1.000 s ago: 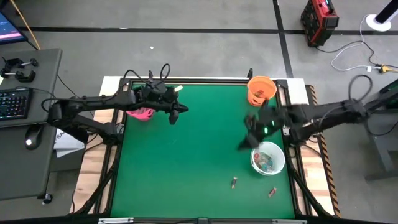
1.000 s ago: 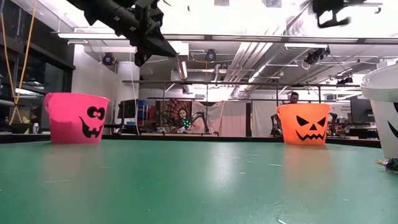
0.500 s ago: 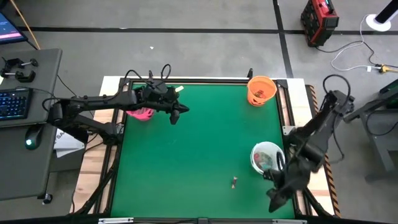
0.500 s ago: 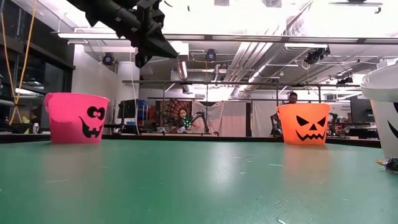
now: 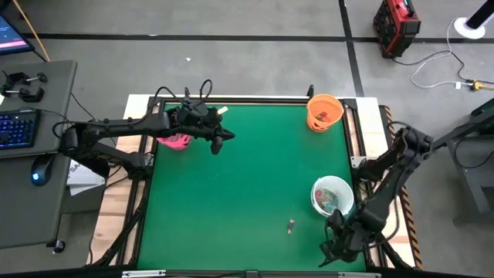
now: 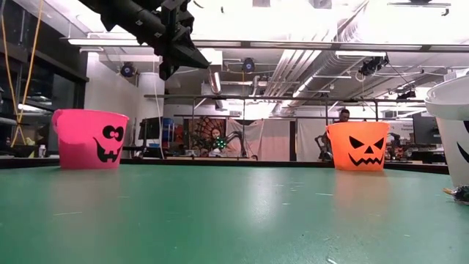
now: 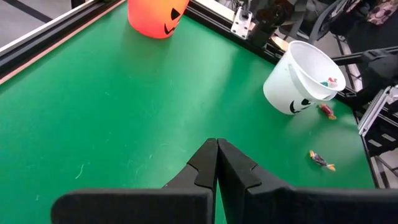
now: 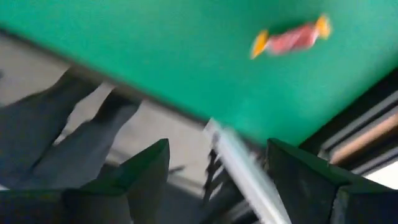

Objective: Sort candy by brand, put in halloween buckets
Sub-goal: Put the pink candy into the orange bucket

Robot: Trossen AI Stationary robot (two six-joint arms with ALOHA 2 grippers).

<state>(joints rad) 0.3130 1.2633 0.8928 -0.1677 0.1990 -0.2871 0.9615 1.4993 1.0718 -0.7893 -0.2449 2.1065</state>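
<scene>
Green felt covers the work table [image 5: 231, 193], ringed by a black metal frame, with a cluttered workshop beyond it in the low view. Three small round plastic Halloween buckets stand on the felt: a white translucent bucket [image 5: 333, 196] near the right edge, holding a heap of mixed wrapped candies [image 5: 330, 199]; an orange jack-o'-lantern bucket [image 5: 324, 112] at the far right corner, with a few sweets inside; and a bright pink bucket [image 5: 177, 140] with a black grinning face at the far left edge, partly hidden under the left arm. Two loose sweets are countable on the felt. One brownish wrapped candy [image 5: 291, 226] lies near the front edge, just left of the white bucket. One red candy with yellow twisted ends [image 8: 290, 37] shows in the right wrist view and beside the white bucket in the left wrist view [image 7: 326, 111]; in the high view the right arm hides it. The right gripper [image 5: 333, 249] hangs over the front right corner of the table, fingers spread wide and holding nothing. The left gripper [image 5: 222, 140] hovers above the felt beside the pink bucket, fingers pressed together and empty. One keyboard [image 5: 17, 127] and one mouse [image 5: 36, 176] sit on a grey desk left of the table. Two people are visible far back in the room in the low view.
</scene>
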